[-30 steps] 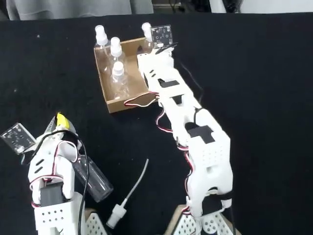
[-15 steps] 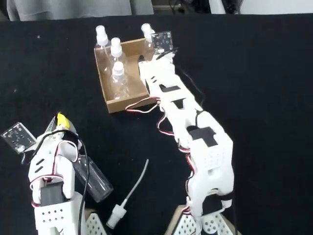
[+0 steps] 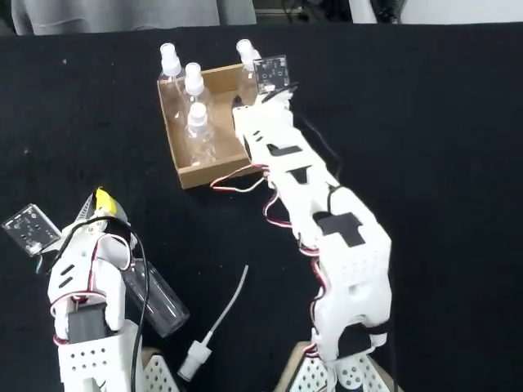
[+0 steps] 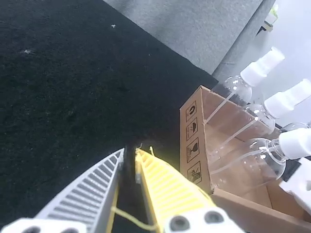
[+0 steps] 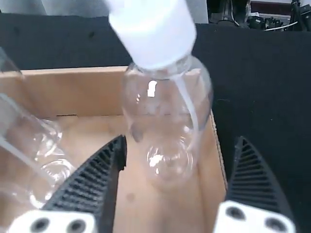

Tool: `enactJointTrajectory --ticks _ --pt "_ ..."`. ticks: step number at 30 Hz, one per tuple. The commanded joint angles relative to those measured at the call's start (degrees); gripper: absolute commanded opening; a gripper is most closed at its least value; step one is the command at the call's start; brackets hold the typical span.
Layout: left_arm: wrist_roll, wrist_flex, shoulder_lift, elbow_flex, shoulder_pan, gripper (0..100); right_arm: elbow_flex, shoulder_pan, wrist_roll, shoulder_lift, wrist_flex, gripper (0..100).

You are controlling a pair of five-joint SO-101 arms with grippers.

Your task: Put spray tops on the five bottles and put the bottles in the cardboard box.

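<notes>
In the cardboard box (image 3: 186, 173) stand three capped clear bottles (image 3: 197, 122), and a fourth capped bottle (image 3: 243, 52) stands in its far right corner. My right gripper (image 5: 175, 162) is open over that corner, its fingers (image 5: 97, 179) on either side of this bottle (image 5: 167, 121) without touching it. A bottle with no top (image 3: 157, 300) lies on the table beside my left arm. A loose spray top (image 3: 196, 356) with its long tube lies just right of it. My left gripper (image 4: 129, 155) is shut and empty, low over the cloth, pointing toward the far edge, left of the box (image 4: 197, 141).
A black cloth (image 3: 425, 122) covers the table, with open room to the right of the right arm and left of the box. The right arm (image 3: 310, 196) stretches from the front edge up to the box. Grey fabric lies past the far edge.
The right arm has shifted slightly back and down at the box corner. The left arm, the lying bottle and the loose spray top have not moved.
</notes>
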Motion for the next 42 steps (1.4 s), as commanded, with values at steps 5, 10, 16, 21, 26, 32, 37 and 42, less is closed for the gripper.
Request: enactJointTrajectory --ticks 5,10,16,21,26,32,37,42 --pt "-0.53 0.26 -0.26 1.27 -0.31 3 4.53 -1.14 0.7 -11.03 -1.14 29.2" --pt "-0.53 0.26 -0.26 1.27 -0.31 3 8.84 -1.14 0.7 -14.99 -1.14 29.1" --pt "-0.53 0.26 -0.44 1.27 -0.31 3 16.66 -1.05 0.7 -24.4 -0.26 29.0" --pt "-0.53 0.26 -0.44 1.27 -0.4 3 19.74 -1.05 0.7 -33.54 10.99 29.0" --pt "-0.53 0.0 -0.53 1.27 -1.27 3 19.74 -0.79 0.7 -41.54 23.38 29.0" --pt "-0.53 -1.93 -0.62 1.27 -5.05 3 19.82 -1.05 0.7 -49.36 35.34 29.0" --pt "-0.53 -4.84 -0.62 1.27 -10.07 3 19.82 -1.23 0.7 -55.43 45.45 29.0" --pt "-0.53 -5.63 -0.62 0.92 -13.14 3 21.23 -4.04 0.62 -60.7 51.52 29.0"
